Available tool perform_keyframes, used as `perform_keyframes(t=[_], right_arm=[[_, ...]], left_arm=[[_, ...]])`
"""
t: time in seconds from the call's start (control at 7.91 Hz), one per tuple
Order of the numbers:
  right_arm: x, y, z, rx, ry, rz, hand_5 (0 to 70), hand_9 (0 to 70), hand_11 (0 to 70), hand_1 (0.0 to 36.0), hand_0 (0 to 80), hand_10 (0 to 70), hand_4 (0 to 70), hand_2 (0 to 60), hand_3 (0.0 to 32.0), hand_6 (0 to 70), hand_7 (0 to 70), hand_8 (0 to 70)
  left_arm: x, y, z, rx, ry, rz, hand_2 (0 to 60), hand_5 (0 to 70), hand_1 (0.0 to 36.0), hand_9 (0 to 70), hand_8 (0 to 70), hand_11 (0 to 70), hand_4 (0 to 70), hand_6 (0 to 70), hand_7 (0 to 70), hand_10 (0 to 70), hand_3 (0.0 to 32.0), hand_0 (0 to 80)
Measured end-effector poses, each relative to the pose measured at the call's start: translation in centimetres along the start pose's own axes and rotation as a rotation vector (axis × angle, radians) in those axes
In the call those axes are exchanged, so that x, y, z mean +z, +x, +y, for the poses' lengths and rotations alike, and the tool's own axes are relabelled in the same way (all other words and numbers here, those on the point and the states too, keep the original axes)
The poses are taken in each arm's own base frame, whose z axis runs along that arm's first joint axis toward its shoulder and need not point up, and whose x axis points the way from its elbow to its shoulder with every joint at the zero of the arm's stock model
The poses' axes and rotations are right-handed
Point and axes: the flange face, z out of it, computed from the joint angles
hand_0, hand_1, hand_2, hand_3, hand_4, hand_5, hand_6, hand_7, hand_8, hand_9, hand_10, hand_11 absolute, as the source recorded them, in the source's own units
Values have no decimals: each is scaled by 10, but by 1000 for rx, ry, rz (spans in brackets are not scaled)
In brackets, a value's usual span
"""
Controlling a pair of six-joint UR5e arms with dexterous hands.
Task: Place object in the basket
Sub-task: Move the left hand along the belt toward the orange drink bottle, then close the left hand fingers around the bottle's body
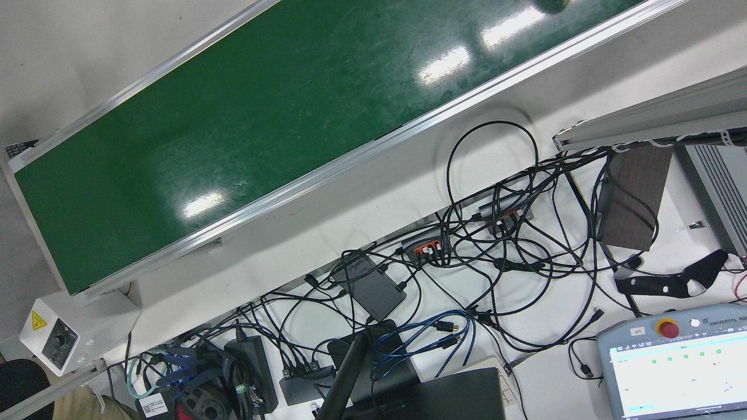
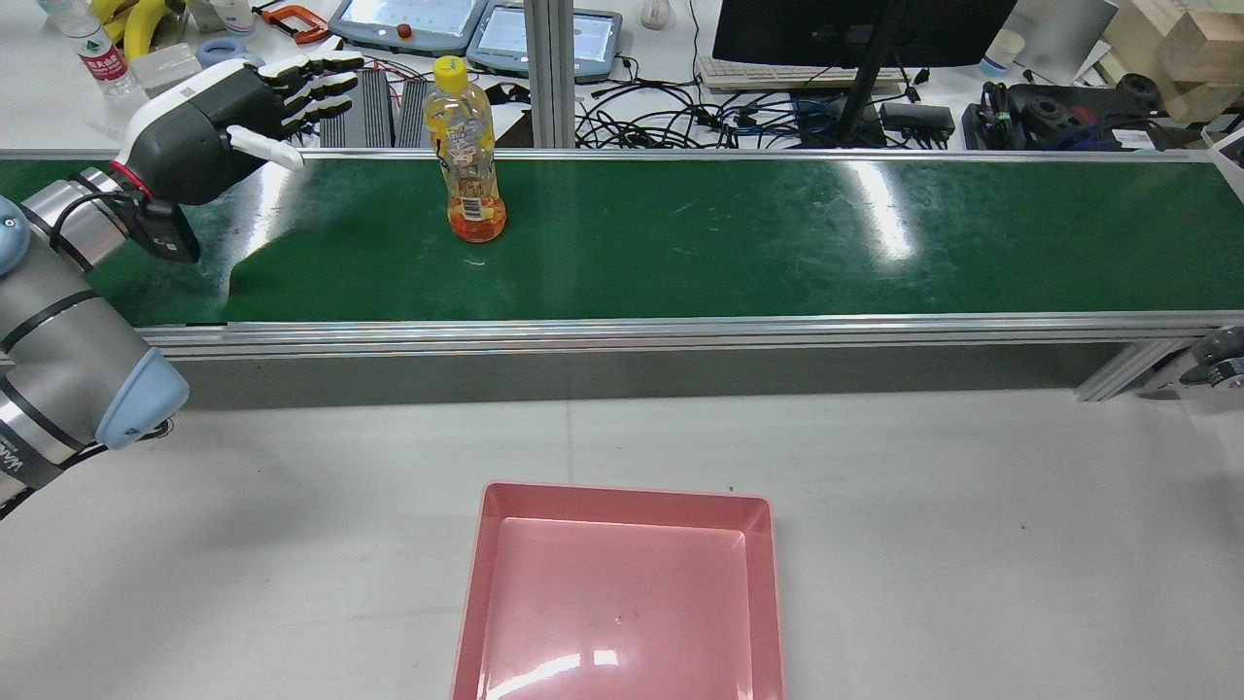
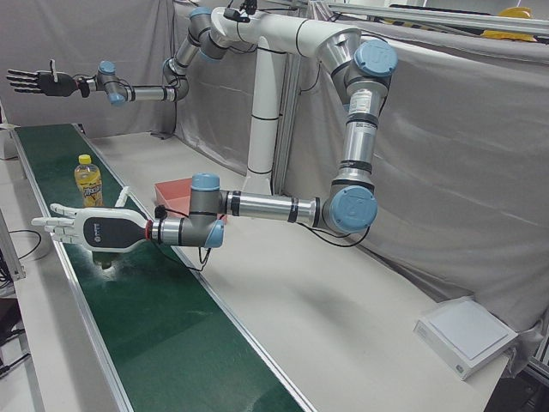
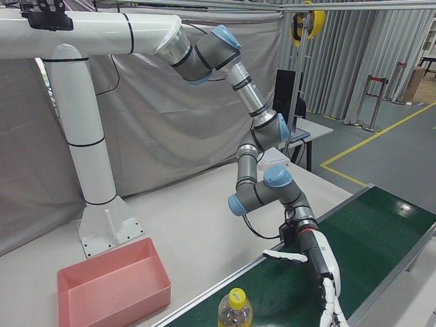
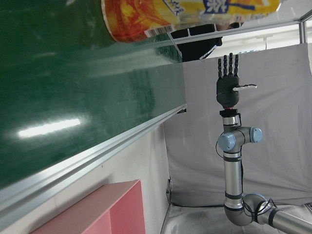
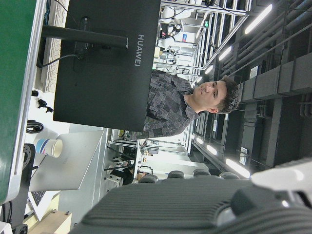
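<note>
**Bottle not yet grasped; basket empty**

We find the task at its opening stage. The bottle (image 2: 466,156), yellow-capped and holding orange drink, stands upright on the green conveyor belt (image 2: 739,233), toward its far edge in the rear view. Nothing touches it.

The left hand (image 2: 228,122) hovers over the belt's left portion, beside the bottle but apart from it. Its fingers (image 2: 316,83) are spread and extended, palm turned toward the bottle, holding nothing. The left-front view confirms this: the hand (image 3: 90,230) is flat and released above the belt, with the bottle (image 3: 87,182) standing beyond it. The left hand view shows the bottle's lower body close ahead of the camera, which we judge to mean the hand is roughly lined up for a side approach.

The right hand (image 3: 36,82) is raised well clear at the far end of the belt, fingers straight and apart, also empty. We judge it plays no part in the present step.

The pink basket (image 2: 622,501) sits on the white worktop (image 2: 972,506) on the robot's side of the belt, near the middle. Its interior is bare.

Outstanding, in our judgement: closing the gap to the bottle, wrapping the fingers around its body, lifting it off the belt, carrying it back across the belt's near rail, and releasing it into the basket. No part of this is completed. A tall bottle could tip if nudged before the fingers close.
</note>
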Motion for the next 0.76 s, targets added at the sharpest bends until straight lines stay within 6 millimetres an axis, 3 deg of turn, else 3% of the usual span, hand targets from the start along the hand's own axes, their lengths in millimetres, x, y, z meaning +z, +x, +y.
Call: perform_keyframes(t=[0.51,0.76], right_arm=[[0,0,0,0,0,0,0,0,0,0,0,0,0,0,0,0,0,0],[0,0,0,0,0,0,0,0,0,0,0,0,0,0,0,0,0,0]], left_arm=[[16,-30,25,-15,-20,-41,0,153,62,121,72,124,171,0,0,80,0,479],[21,-35,32,-19,-26,-48,0,184,68,161,98,160,182,0,7,104,0,481]])
